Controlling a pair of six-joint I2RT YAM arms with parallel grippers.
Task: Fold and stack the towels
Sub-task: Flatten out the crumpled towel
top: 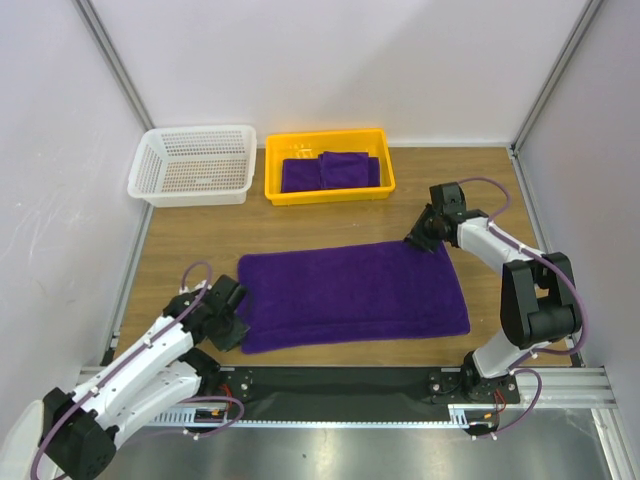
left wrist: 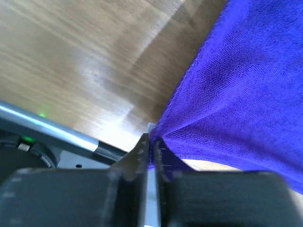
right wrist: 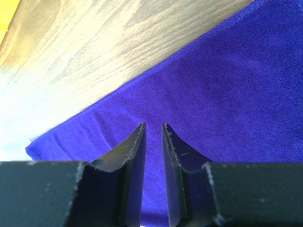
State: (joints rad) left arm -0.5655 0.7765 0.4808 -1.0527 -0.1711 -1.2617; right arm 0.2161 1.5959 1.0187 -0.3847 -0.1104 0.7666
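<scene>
Towel lies spread; left tool clamps its near-left corner for folding; right tool at far-right corner, grip indeterminate.

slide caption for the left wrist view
Left end effector pinching an edge of the purple towel over the wooden table.

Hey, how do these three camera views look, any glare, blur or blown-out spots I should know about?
Top view: even light, sharp, the towel well exposed. Left wrist view: glare across the table, its own fingers blurred up close. Right wrist view: table washed out white at the left edge, towel weave fairly crisp.
</scene>
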